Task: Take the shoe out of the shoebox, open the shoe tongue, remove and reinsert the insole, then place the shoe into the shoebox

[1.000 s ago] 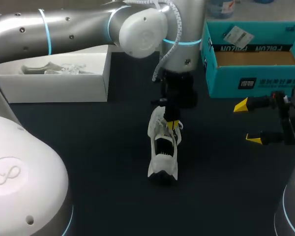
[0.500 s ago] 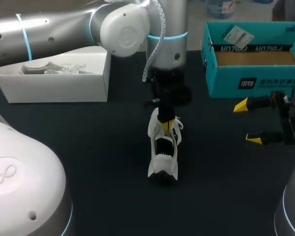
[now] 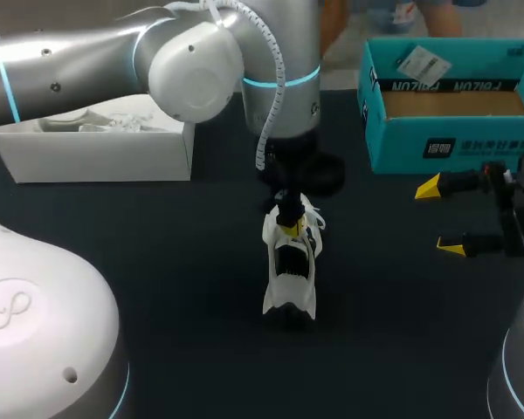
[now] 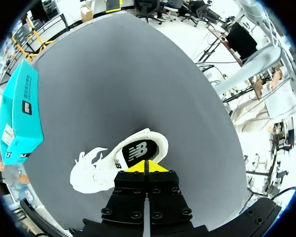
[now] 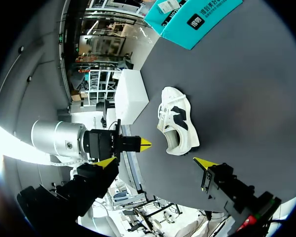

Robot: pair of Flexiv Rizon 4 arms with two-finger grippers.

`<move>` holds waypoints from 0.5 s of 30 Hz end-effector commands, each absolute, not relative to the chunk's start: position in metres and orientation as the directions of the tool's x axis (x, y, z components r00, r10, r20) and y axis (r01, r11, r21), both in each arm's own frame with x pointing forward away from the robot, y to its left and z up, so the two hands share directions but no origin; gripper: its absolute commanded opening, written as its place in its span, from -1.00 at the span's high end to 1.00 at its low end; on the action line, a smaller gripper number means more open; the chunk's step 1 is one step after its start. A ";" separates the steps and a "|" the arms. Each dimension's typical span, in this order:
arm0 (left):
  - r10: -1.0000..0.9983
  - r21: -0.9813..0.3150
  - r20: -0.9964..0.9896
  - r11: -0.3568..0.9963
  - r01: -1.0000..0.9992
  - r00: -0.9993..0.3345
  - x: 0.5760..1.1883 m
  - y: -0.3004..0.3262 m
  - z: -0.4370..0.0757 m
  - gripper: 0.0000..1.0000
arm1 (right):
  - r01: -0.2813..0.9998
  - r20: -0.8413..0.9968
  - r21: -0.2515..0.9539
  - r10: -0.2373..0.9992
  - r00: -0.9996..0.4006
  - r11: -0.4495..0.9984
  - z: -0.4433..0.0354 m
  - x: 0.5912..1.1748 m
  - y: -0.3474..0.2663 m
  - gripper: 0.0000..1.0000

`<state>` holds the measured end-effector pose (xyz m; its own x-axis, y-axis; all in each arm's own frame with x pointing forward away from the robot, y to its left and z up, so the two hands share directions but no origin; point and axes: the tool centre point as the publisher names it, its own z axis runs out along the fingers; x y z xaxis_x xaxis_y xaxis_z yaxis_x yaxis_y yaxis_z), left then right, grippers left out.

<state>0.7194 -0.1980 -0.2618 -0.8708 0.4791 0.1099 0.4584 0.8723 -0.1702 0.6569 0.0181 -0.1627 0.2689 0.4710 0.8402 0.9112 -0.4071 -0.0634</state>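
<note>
A white shoe (image 3: pixel 289 266) with black patches stands on the dark table, its opening up and its printed insole (image 4: pixel 138 150) showing. My left gripper (image 3: pixel 288 224) hangs just above the shoe's (image 4: pixel 106 170) lace end, shut, with nothing between its yellow tips (image 4: pixel 144 167). From the right wrist the left gripper (image 5: pixel 145 144) shows a small gap to the shoe (image 5: pixel 176 123). The teal shoebox (image 3: pixel 454 144) stands open at the back right. My right gripper (image 3: pixel 443 218) waits open to the right of the shoe, in front of the shoebox, its fingers wide (image 5: pixel 154 162).
A white box (image 3: pixel 96 153) with pale contents sits at the back left, under my left arm. A tag lies on the shoebox flap (image 3: pixel 419 63). Dark table surface (image 3: pixel 183 288) surrounds the shoe.
My left arm has swung left and its shut gripper has shifted slightly left over the shoe. Shoe and right arm have stayed still.
</note>
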 end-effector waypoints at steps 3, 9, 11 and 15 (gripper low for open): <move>0.218 -0.056 -0.026 0.974 0.219 -0.976 0.700 -0.196 -0.278 1.00 | 0.906 0.840 -0.057 0.471 0.271 -0.419 -0.161 0.646 0.017 -1.00; 0.201 -0.005 -0.058 0.979 0.202 -0.978 0.693 -0.194 -0.291 0.95 | 0.906 0.840 -0.057 0.471 0.271 -0.419 -0.161 0.646 0.017 -1.00; 0.194 -0.035 -0.035 0.980 0.196 -0.980 0.690 -0.193 -0.288 -0.21 | 0.906 0.840 -0.057 0.471 0.271 -0.419 -0.161 0.646 0.017 -1.00; 0.212 -0.055 0.011 0.976 0.212 -0.977 0.684 -0.191 -0.286 -0.53 | 0.906 0.840 -0.057 0.471 0.271 -0.419 -0.161 0.646 0.017 -1.00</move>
